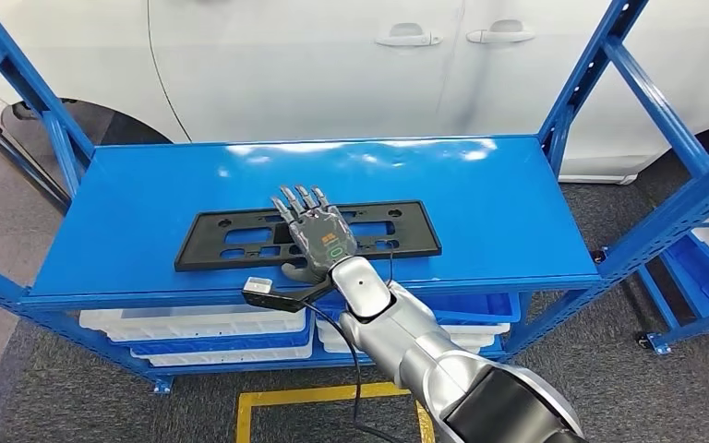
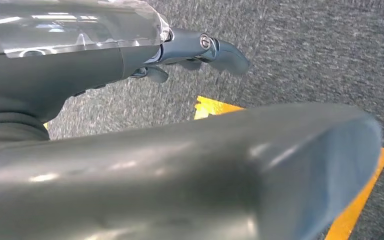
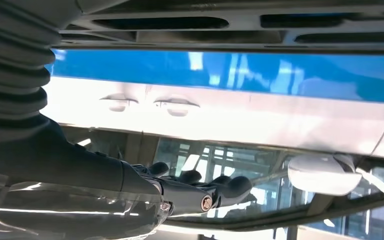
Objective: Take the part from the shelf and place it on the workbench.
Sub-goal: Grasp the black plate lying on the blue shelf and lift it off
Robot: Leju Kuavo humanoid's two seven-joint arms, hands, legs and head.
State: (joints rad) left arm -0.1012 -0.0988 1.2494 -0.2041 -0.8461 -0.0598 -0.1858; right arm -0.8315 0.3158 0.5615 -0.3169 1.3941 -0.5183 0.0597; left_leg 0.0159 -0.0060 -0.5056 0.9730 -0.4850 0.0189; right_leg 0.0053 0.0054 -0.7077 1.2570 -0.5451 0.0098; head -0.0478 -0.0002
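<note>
- Reaching out over the blue shelf (image 1: 148,212), the right hand (image 1: 316,231) sits above the black part (image 1: 231,238), about in the middle of it.
- Fingers (image 1: 301,198) of the right hand are straight and a bit spread, pointing away from the robot. Thumb sticks out to the side near the part's front edge.
- Can't tell if the hand touches the part or just hangs over it.
- The part is a long flat black frame w/ holes, lying flat on the top of the shelf, closer to the front edge than the back.
- Left hand (image 2: 200,52) hangs down over the grey carpet floor (image 2: 320,55), fingers nearly straight, nothing in them.
- A yellow line (image 2: 360,200) is on the floor under the left hand.
- White and blue trays (image 1: 203,337) sit on the lower level of the shelf.
- A white car (image 1: 332,65) stands behind the shelf, w/ two door handles showing.
</note>
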